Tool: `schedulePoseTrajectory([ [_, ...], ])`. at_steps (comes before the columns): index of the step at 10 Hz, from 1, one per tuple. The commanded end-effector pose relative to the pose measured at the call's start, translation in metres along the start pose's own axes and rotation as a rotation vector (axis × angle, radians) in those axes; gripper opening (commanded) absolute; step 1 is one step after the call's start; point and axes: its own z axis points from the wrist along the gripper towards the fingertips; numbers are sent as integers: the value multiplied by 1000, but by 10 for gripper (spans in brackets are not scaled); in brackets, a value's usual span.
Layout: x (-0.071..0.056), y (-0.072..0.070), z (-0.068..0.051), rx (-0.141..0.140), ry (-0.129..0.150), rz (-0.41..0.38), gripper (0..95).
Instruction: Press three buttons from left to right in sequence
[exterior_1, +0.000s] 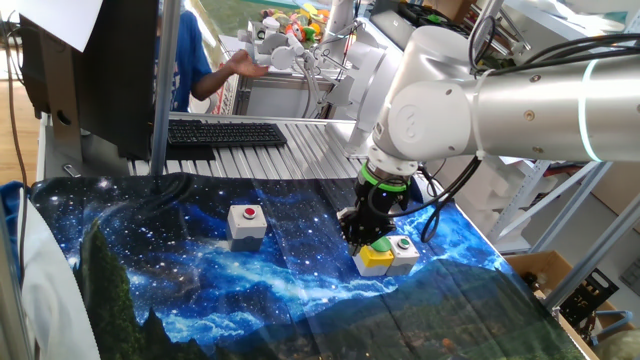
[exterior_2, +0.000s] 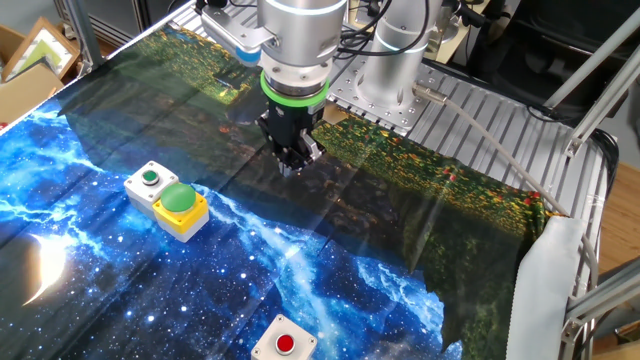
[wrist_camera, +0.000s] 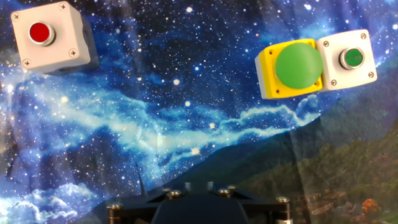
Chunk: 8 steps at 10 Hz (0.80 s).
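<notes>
Our gripper (exterior_2: 292, 160) hangs shut, holding nothing, above the cloth (exterior_2: 420, 290) mid-table; red button (wrist_camera: 39, 33), green dome (wrist_camera: 299, 65) and small green button (wrist_camera: 353, 58) all look unpressed.

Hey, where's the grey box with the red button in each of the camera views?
One fixed view: grey box with the red button sits left of centre on the starry cloth.
The other fixed view: it is at the bottom edge, near the middle.
Hand view: it is in the top left corner.
Shared landmark: the yellow box with the green dome.
</notes>
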Motion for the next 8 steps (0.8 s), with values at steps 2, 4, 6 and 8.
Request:
schedulePoseTrajectory([
  [2,1,0,0,0,-2,0,0],
  [4,1,0,0,0,-2,-3,0],
  [6,1,0,0,0,-2,-55,0],
  [8,2,0,0,-9,-2,-53,0],
])
